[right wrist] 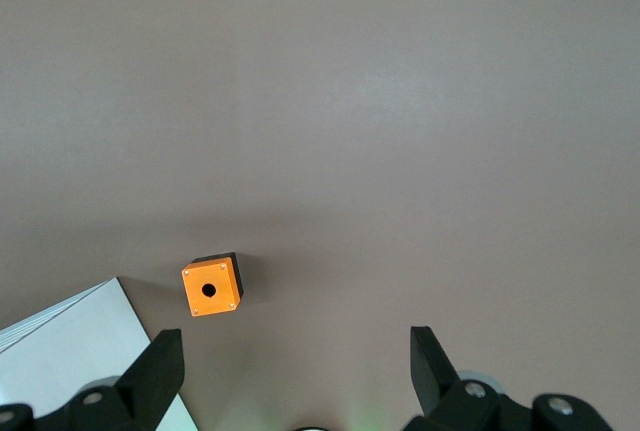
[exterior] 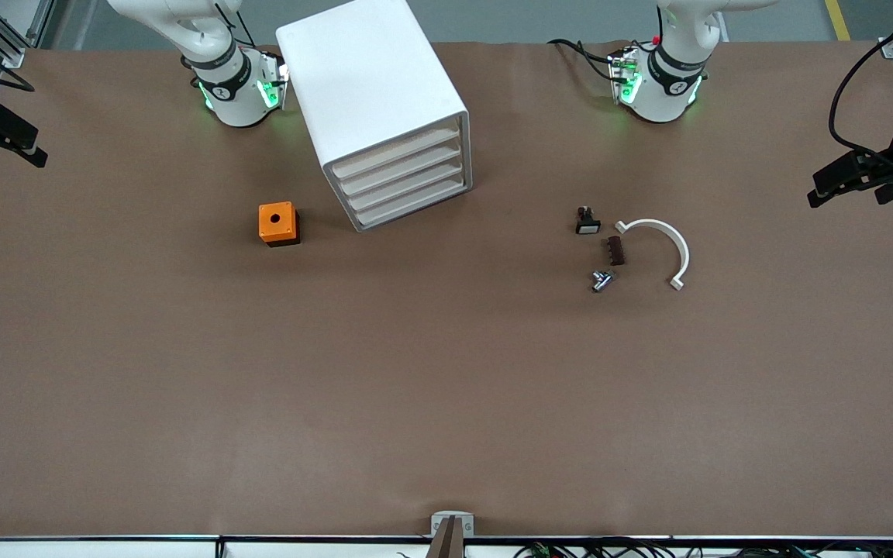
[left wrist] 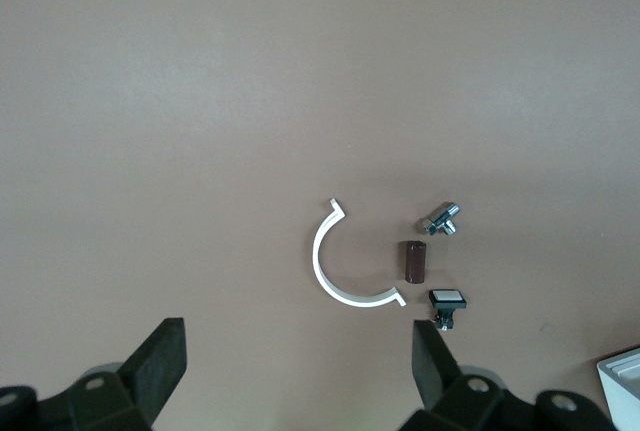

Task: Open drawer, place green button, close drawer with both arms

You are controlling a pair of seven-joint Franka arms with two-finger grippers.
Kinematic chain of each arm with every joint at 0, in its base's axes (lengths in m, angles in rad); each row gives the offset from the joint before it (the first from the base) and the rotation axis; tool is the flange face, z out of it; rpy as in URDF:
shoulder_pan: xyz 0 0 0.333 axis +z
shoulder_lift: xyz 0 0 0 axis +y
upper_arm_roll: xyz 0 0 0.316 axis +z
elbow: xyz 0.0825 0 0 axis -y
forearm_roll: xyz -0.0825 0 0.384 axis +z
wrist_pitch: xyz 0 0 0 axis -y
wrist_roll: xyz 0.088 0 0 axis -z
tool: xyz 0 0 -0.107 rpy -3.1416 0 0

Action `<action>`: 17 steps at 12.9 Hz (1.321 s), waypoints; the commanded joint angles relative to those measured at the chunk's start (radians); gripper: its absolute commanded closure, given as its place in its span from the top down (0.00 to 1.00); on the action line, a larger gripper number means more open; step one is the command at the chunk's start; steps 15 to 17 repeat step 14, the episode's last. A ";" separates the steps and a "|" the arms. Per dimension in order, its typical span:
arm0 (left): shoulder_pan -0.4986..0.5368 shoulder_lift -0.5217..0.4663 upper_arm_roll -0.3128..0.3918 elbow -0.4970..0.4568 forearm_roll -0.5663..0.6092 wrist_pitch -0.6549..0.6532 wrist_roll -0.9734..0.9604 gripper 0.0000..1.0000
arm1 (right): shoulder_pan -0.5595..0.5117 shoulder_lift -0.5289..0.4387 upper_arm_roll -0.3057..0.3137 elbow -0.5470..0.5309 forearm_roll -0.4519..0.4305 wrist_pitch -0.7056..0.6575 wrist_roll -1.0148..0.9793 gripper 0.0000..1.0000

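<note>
The white cabinet (exterior: pixel 373 93) stands between the two arm bases. All four of its drawers are pushed in, and the drawer (exterior: pixel 413 210) is the lowest one. The tiny button (exterior: pixel 601 280) (left wrist: pixel 440 220) lies on the table toward the left arm's end, nearer the front camera than the other small parts. My left gripper (left wrist: pixel 298 341) hangs open high over the table beside those parts, with nothing between its fingers. My right gripper (right wrist: pixel 295 343) is also open and empty, high over the table next to the orange box (right wrist: pixel 211 286).
The orange box (exterior: pixel 278 223) with a hole sits beside the cabinet toward the right arm's end. A black part with a white face (exterior: pixel 587 222), a brown part (exterior: pixel 615 250) and a white arc (exterior: pixel 660 248) lie around the button. The black things at both table ends are my grippers.
</note>
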 commanded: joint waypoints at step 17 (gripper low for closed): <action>-0.009 0.051 0.001 0.067 0.025 0.041 0.007 1.00 | -0.011 -0.018 0.013 -0.015 0.016 0.023 -0.015 1.00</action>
